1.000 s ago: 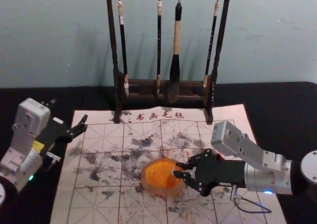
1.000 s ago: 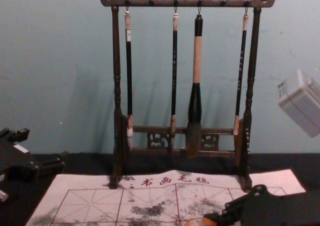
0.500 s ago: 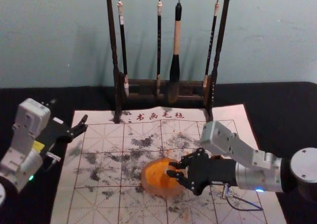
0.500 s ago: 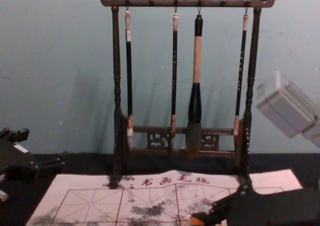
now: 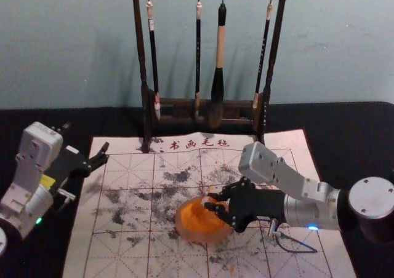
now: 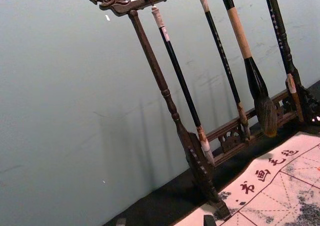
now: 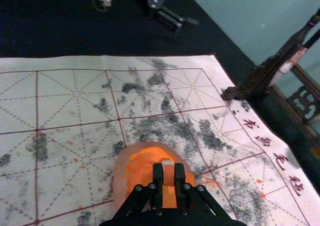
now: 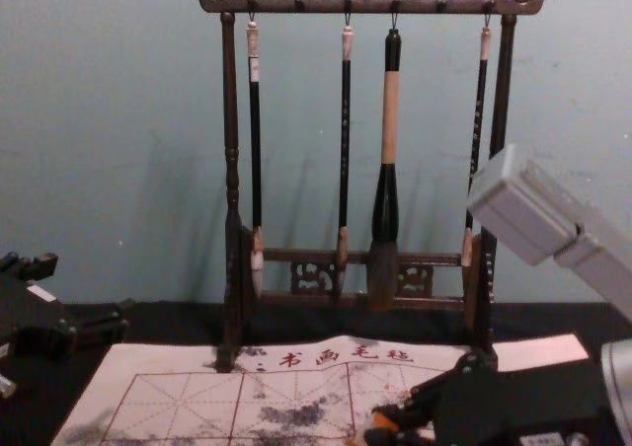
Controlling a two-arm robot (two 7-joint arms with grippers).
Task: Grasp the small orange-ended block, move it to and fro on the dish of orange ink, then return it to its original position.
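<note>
While left pincer (image 5: pixel 87 139) hangs aside, right (image 5: pixel 206 202) grips block (image 7: pixel 168 175) over dish (image 5: pixel 181 226).

From the head, the mat (image 5: pixel 123 173) and dish (image 5: pixel 185 229) are looked down upon, with the rack (image 5: pixel 138 44) beyond. From the chest, the rack is faced from lower down. It is seen aslant from the left wrist. From the right wrist, the dish is viewed close. The mat is shared by all four views.

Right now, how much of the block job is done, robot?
Grabbing is done: the right gripper pinches the block. Rubbing looks under way, since the block is at the dish of orange ink. Putting it back is left, as the gripper holds it.
</note>
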